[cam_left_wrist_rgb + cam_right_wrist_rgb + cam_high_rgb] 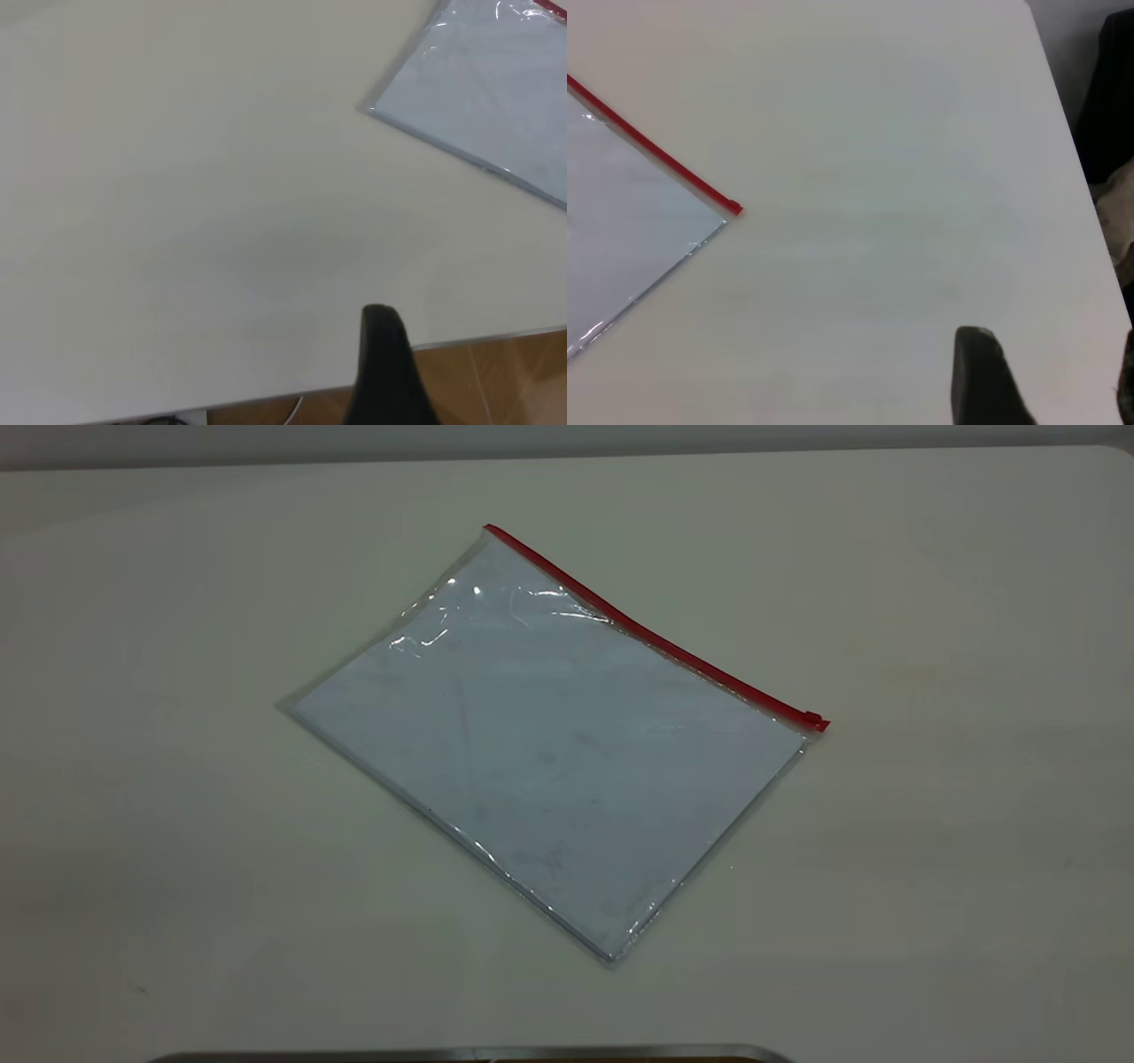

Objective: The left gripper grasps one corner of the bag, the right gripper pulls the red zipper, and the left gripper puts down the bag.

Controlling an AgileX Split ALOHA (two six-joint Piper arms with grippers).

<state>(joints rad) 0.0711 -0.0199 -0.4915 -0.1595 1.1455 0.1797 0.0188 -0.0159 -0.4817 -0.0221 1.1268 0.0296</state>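
Pale table (pixel 177 824) lay wide and bare-looking around bag (pixel 549 744), flat in middle. Red zipper (pixel 651 638) ran along far edge, slider (pixel 812 718) at one end. Left gripper (pixel 385 367) well apart from bag corner; only one dark finger seen, cannot tell if spread or pressed together. Right gripper (pixel 983 376) well apart from slider; same, cannot tell. Risk: flat, slippery corner could slide away from pinch. Outside view showed whole bag, no grippers; wrist views showed grippers, only bag corners.

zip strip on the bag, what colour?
Bright red zipper along one long edge of the clear bag; clearest in the exterior view.
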